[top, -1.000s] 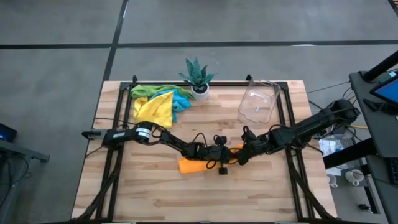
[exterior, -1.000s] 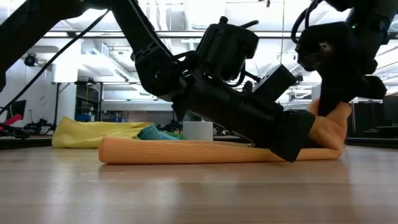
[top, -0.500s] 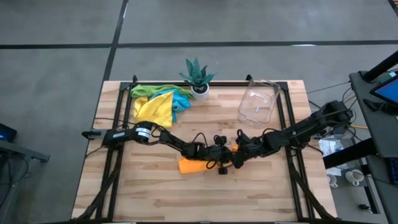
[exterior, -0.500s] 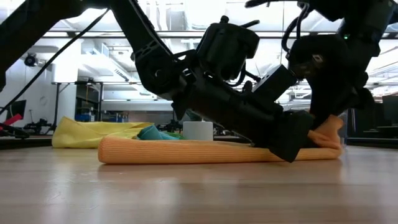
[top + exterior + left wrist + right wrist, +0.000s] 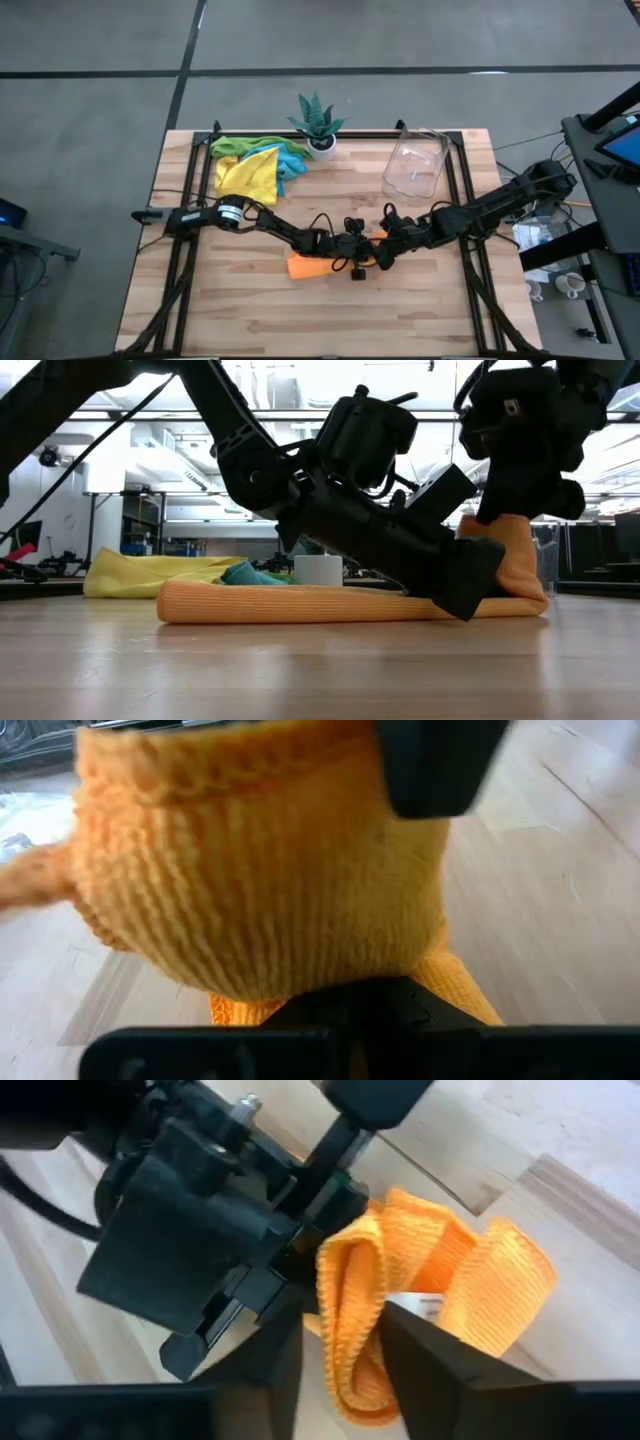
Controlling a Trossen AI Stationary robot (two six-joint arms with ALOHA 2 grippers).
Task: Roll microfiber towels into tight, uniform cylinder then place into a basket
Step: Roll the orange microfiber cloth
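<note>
An orange microfiber towel point(image 5: 300, 603), rolled into a long cylinder, lies on the table near its middle. Its right end point(image 5: 500, 555) is folded upward. My left gripper point(image 5: 470, 588) is shut and rests on the roll just beside that fold. My right gripper point(image 5: 340, 1355) comes down from above, open, with the upturned fold point(image 5: 352, 1315) between its fingers. More towels point(image 5: 252, 165), yellow, green and blue, lie heaped at the far left. The clear basket point(image 5: 415, 165) stands at the far right. My left gripper lays its shut fingers on the roll near its right end point(image 5: 440, 608), slanting down from the table's left. The roll lies flat on the table under them, and the folded end point(image 5: 270, 890) rises right in front of the fingers. My right gripper has one finger point(image 5: 275, 1365) on each side of the upturned fold; whether they touch it I cannot tell.
A potted green plant point(image 5: 318, 122) stands at the far edge between the towel heap and the basket. Black frame bars run along both sides of the wooden table point(image 5: 250, 320), with bare wood along its near half.
My right gripper has dipped and then risen again, ending a little nearer my left gripper. The towel's right end sank with it and now stands folded up again, closer against my left gripper. The rest of the roll has stayed in place.
</note>
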